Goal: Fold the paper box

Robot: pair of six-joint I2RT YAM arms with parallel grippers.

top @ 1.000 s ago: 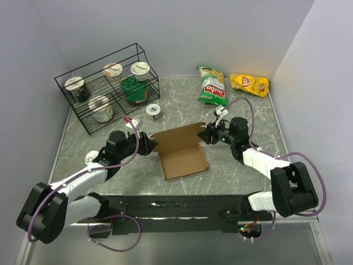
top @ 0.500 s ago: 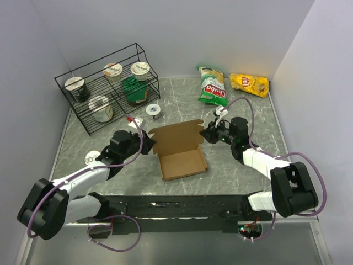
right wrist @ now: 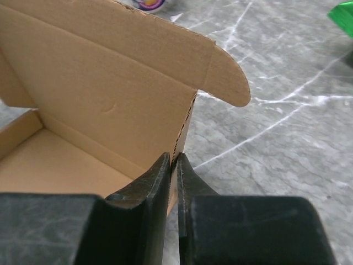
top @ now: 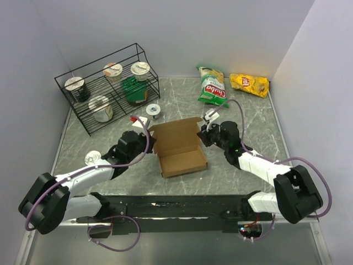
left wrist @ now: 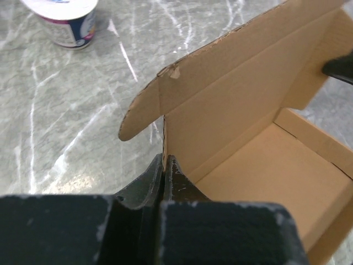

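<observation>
The paper box [top: 181,158] is plain brown cardboard, lying mid-table with its tray formed and its back lid panel [top: 175,134] raised nearly upright. My left gripper [top: 150,144] is shut on the left edge of that panel; the left wrist view shows the jaws pinching the cardboard edge [left wrist: 164,138]. My right gripper [top: 202,136] is shut on the panel's right edge, seen in the right wrist view [right wrist: 182,132] with a rounded tab [right wrist: 229,83] above.
A black wire rack [top: 105,88] with yogurt cups stands at the back left. A small cup [top: 153,111] sits behind the box. A green chip bag [top: 213,86] and a yellow chip bag [top: 249,84] lie at the back right. A round lid [top: 91,158] lies left.
Both grippers have moved inward and closed on the edges of the already raised lid panel. The box has shifted slightly.
</observation>
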